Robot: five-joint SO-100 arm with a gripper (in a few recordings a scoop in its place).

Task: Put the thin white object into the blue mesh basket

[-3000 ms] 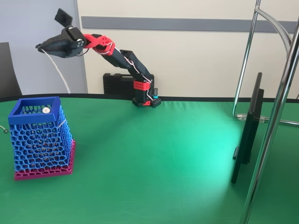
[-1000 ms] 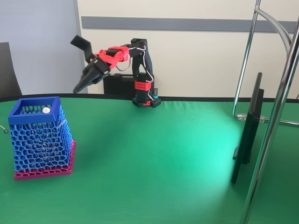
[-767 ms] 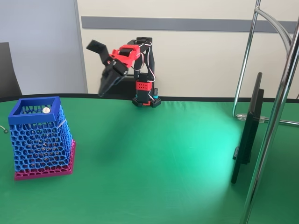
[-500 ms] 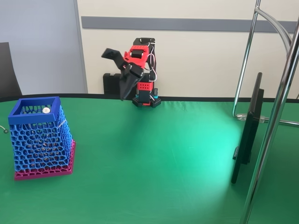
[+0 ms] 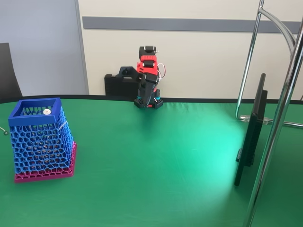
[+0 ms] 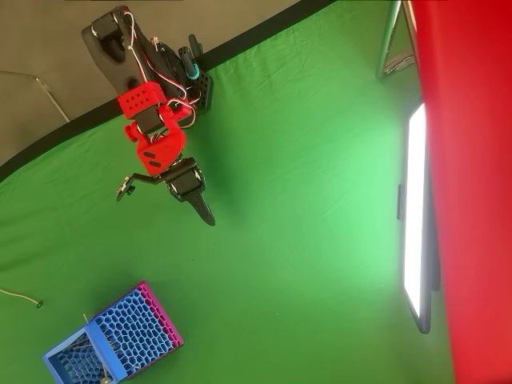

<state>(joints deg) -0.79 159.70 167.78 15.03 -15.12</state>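
The blue mesh basket (image 5: 41, 142) (image 6: 128, 344) stands on its magenta base at the cloth's left. A thin white object (image 5: 4, 131) (image 6: 24, 297), slightly curved with a small grey knob, lies on the cloth just left of the basket, cut by the picture edge. Another thin whitish stick (image 5: 61, 125) leans inside the basket's right wall. My gripper (image 5: 135, 85) (image 6: 166, 206) is folded over the arm's base at the table's back, far from the basket. It is shut, one finger pointing down, nothing between its fingers.
A white round disc piece (image 5: 46, 112) sits in the basket's top. A dark monitor (image 5: 251, 137) (image 6: 416, 216) and a chrome stand (image 5: 284, 94) occupy the right side. A black case (image 5: 118, 85) sits behind the arm's base.
The arm has swung from high near the basket back to the right and folded down over its base. The gripper has shut. The basket and the sticks have not moved.
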